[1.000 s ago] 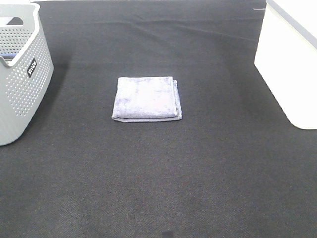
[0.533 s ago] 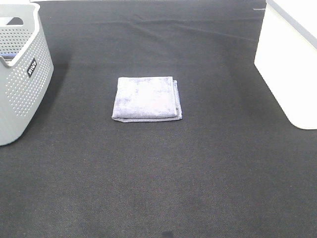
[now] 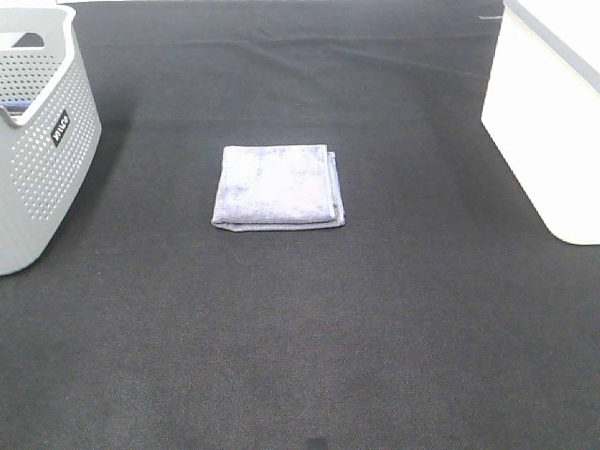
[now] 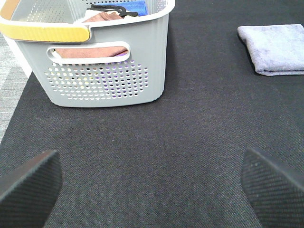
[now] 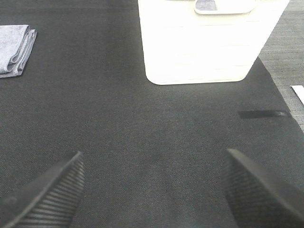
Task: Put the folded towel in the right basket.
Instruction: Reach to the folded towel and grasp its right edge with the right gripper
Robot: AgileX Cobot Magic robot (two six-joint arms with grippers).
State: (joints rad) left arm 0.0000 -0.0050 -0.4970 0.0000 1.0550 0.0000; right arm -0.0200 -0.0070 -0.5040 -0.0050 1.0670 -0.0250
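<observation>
A folded grey-lavender towel (image 3: 277, 186) lies flat in the middle of the black mat. It also shows in the left wrist view (image 4: 274, 49) and at the edge of the right wrist view (image 5: 15, 50). The white right basket (image 3: 551, 112) stands at the right edge, and in the right wrist view (image 5: 209, 42). Neither arm shows in the exterior view. My left gripper (image 4: 152, 190) is open and empty over bare mat, with the towel far from it. My right gripper (image 5: 154, 190) is open and empty over bare mat in front of the white basket.
A grey perforated basket (image 3: 37, 141) stands at the left edge; in the left wrist view (image 4: 90, 52) it holds brown and blue cloth. A strip of black tape (image 5: 263, 114) lies on the mat beside the white basket. Grey floor shows past the mat edges.
</observation>
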